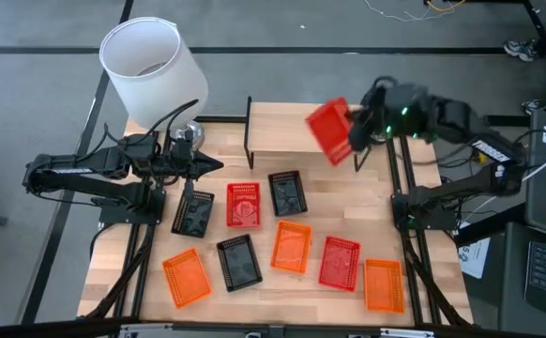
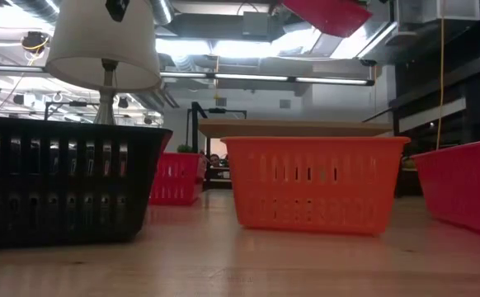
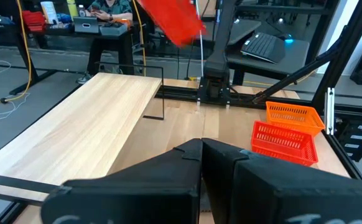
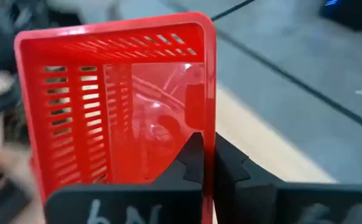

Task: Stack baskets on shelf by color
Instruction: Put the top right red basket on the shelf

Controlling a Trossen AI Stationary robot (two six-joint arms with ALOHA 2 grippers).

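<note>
High view: eight mesh plastic baskets lie on the tabletop (image 1: 423,197), three black, three orange, two red; a third red basket (image 1: 329,130) hangs tilted over the plank shelf (image 1: 292,130); right wrist view: right gripper (image 4: 207,155) pinches its wall; left wrist view: left gripper (image 3: 203,149) closed, empty.

Three red baskets (image 1: 244,205), three black (image 1: 288,193), three orange (image 1: 291,246)

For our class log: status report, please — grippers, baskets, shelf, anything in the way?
Right gripper shut on red basket, held above shelf. Left gripper shut, idle beside shelf. Shelf bare; eight baskets on table. Lamp stands by shelf's left end.
</note>
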